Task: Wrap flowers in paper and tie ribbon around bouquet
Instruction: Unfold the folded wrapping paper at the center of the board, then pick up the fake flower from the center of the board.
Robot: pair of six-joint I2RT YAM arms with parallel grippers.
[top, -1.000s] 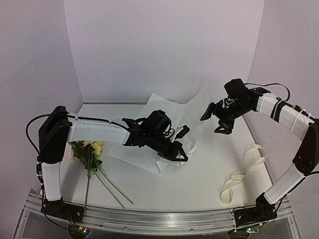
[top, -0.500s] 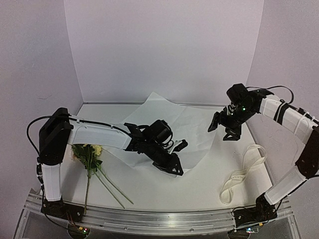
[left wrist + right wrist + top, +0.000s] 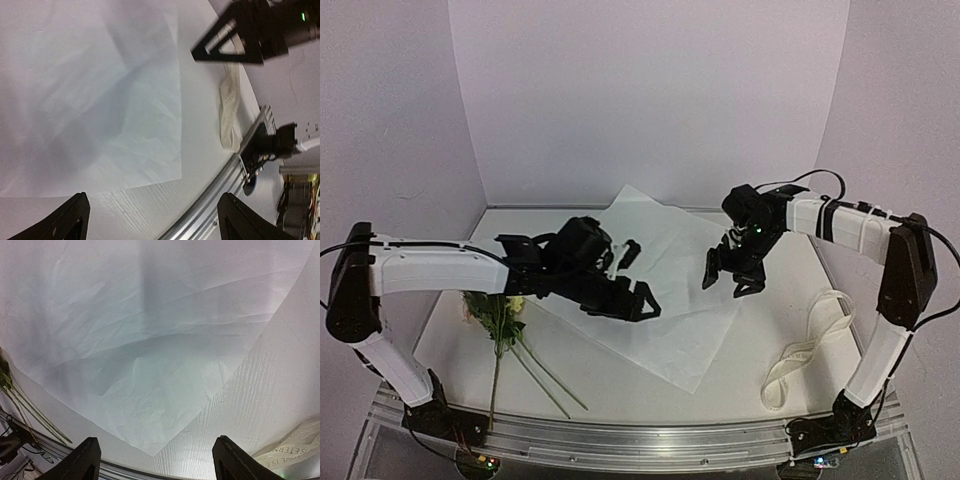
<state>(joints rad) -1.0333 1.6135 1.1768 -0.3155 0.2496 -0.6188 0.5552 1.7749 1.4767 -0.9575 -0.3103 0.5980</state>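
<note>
Paper (image 3: 680,330) looks thin, limp, tear-prone; probably best pinched at a free corner. Left gripper (image 3: 635,275) and right gripper (image 3: 730,282) both spread wide, empty.

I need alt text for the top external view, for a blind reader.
A white paper lies spread flat on the table, with the open left fingers and open right fingers hovering above it. Flowers lie left, a ribbon right.

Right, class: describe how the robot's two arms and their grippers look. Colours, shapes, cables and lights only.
The left arm and the right arm each have white shell segments between black joint housings, with thin black cables looping alongside. The left gripper and the right gripper are matte black, with two flat triangular open-frame fingers. A small green light glows on the right wrist.
</note>
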